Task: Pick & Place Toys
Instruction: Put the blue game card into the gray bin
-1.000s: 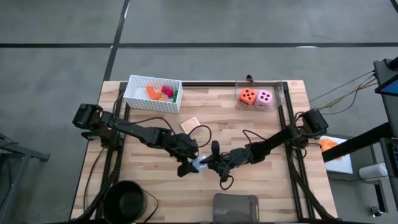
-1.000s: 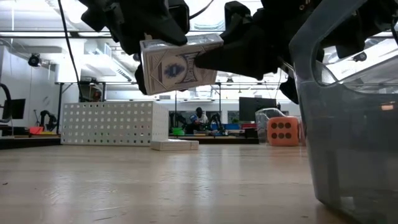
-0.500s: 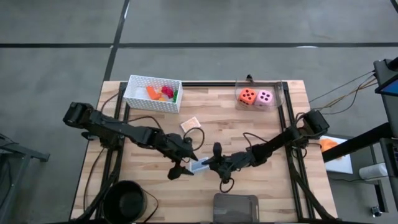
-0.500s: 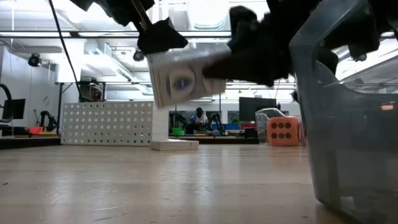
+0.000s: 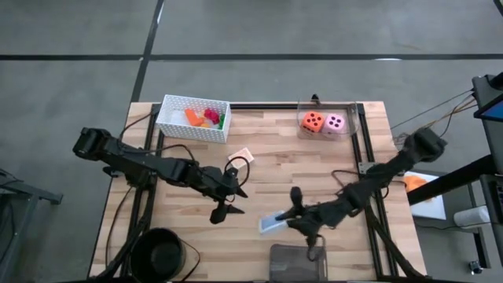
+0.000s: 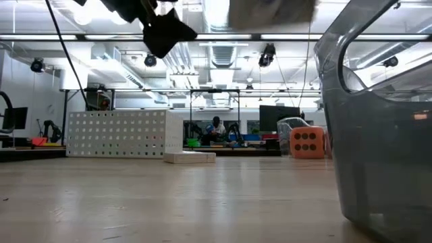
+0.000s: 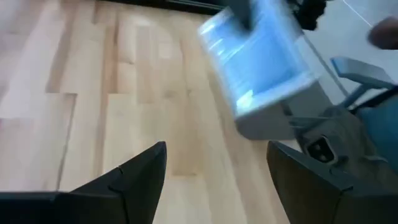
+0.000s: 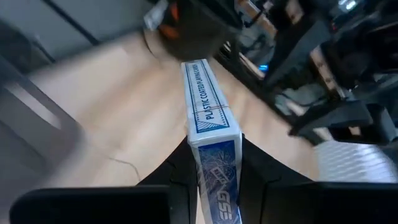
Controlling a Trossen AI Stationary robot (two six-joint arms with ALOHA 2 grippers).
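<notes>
My right gripper (image 5: 285, 220) is shut on the blue card (image 5: 273, 225), a flat blue card box, above the table just beyond the grey tray (image 5: 297, 263). My left gripper (image 5: 226, 203) is open and empty to the card's left; its wrist view (image 7: 214, 180) shows the card (image 7: 258, 68) farther off. The peach card (image 5: 241, 156) lies flat on the table. The orange die (image 5: 313, 121) and the pink die (image 5: 334, 123) sit at the far right. Several small bricks (image 5: 206, 118) lie in the white basket (image 5: 174, 119). My right gripper pinches the blue card's two flat faces (image 8: 214, 146) between its two fingers, at one end of the box. The fingers come roughly level from the table's right. The card is lifted clear of the table, and its free end reaches toward the left.
The grey tray also stands close at the right of the low view (image 6: 378, 135). A black round pot (image 5: 161, 253) is at the near left corner. The dice stand inside a clear container (image 5: 352, 118). Bare wood lies between the arms and the far edge.
My left gripper has let go of the blue card and drawn back toward the table's left. My right gripper has carried the card toward the near edge and the right, toward the grey tray, still clear of the table.
</notes>
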